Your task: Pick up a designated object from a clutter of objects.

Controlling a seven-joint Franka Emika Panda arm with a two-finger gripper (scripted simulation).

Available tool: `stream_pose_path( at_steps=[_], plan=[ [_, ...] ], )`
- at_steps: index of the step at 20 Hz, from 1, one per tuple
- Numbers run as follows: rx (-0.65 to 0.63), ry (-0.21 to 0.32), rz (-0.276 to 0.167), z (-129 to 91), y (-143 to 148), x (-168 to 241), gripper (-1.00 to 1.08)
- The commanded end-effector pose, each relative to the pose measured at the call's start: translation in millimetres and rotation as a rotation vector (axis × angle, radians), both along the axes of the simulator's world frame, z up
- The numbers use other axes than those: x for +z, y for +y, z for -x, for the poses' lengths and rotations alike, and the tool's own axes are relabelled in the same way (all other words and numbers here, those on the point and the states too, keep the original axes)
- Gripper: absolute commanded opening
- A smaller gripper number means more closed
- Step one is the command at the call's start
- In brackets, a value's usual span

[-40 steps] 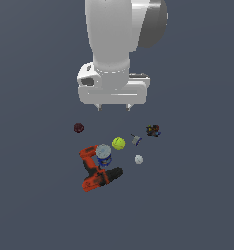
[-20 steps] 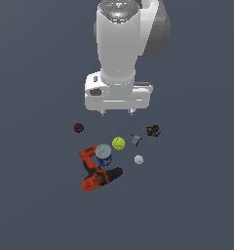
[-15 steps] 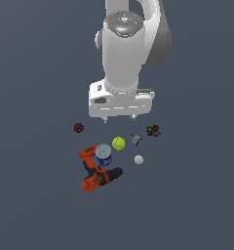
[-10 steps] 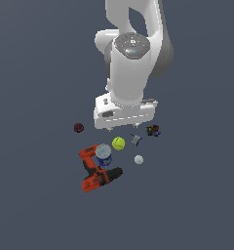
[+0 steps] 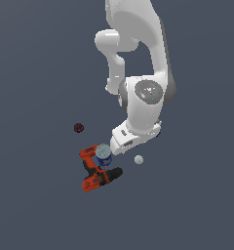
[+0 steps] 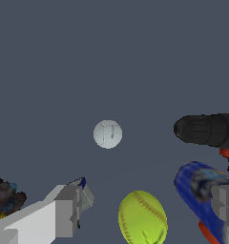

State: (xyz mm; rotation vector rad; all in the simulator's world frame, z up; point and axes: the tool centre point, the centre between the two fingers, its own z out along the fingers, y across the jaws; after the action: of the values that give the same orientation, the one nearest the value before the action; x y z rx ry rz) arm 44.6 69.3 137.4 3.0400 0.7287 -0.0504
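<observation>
The white ball (image 6: 107, 134) lies alone on the dark floor, and it shows in the exterior view (image 5: 138, 159) just beside the lowered hand. My gripper (image 6: 146, 202) is open and empty, with its fingers (image 6: 59, 214) spread wide. It is above the clutter and short of the white ball. The yellow-green ball (image 6: 142, 218) lies between the fingers. The blue can (image 6: 200, 190) is by one finger and the grey piece (image 6: 87, 193) by the other. The drill (image 5: 97, 173) lies next to the can (image 5: 103, 154).
The dark multicoloured piece (image 6: 4, 198) lies at the wrist view's edge. The dark red ball (image 5: 78, 128) sits apart at the exterior view's left. The arm's wrist (image 5: 143, 110) hides the yellow-green ball and both small pieces in the exterior view.
The arm has come down and tilted toward the clutter. Its hand now sits low beside the can and covers the yellow-green ball and the small pieces. The objects have not moved.
</observation>
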Motion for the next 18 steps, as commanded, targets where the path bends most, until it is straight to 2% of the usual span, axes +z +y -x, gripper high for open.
stream_pose_path(
  at_steps=[1, 9, 18],
  plan=[
    [0.058, -0.009, -0.006, -4.3, 10.9, -20.0, 1.00],
    [0.169, -0.023, -0.022, -8.5, 32.9, -59.4, 1.00],
    [0.183, -0.024, -0.024, -8.3, 36.0, -68.3, 1.00]
  ],
)
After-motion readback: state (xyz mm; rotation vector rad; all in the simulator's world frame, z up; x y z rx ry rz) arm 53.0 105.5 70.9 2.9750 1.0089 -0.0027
